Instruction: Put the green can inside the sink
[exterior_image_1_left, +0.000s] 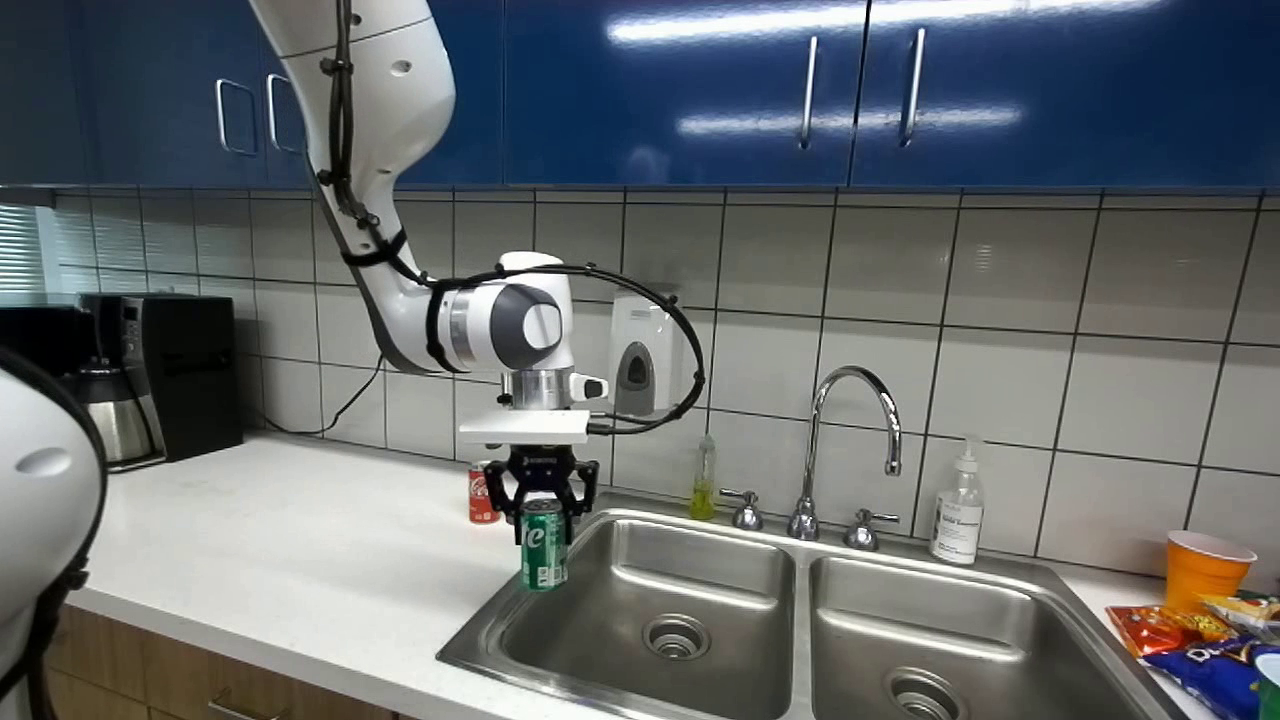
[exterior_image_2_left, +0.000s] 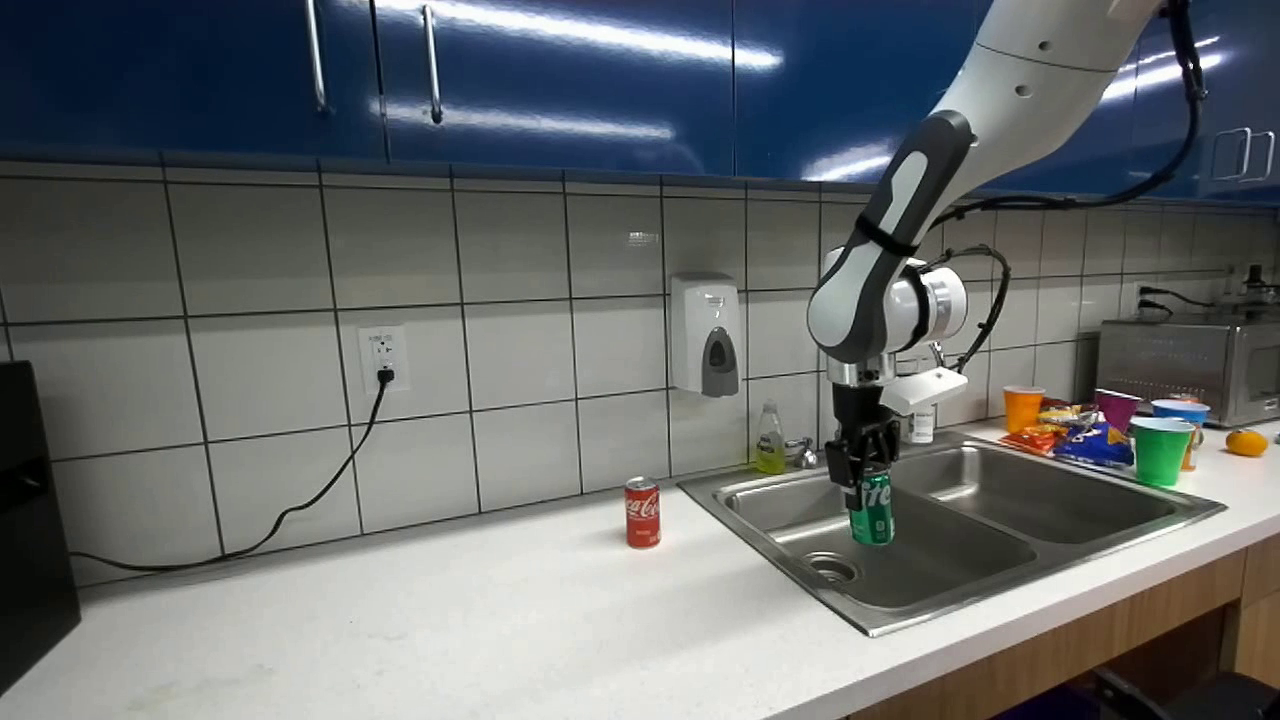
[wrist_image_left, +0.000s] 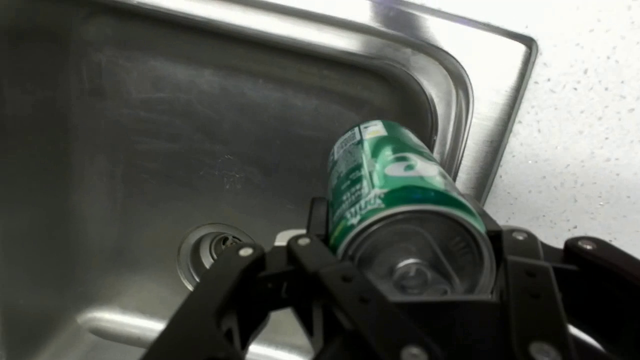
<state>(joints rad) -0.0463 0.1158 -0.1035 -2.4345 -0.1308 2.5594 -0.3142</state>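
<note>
Though near the rim (wrist_image_left: 492, 100), green can (wrist_image_left: 395, 182) over sink (wrist_image_left: 175, 130).

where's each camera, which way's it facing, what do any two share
In an exterior view: near the sink, facing the tiled wall, slanting toward the black machine; arm and hand show, plus, apparently, another arm section.
In an exterior view: on the red can's side of the sink, facing that wall, slanting toward the steel appliance; arm and hand show.
Wrist view: behind the hand, looking down past the green can into a basin; of the arm, only the hand shows.
Both exterior views share sink, red can, arm.
</note>
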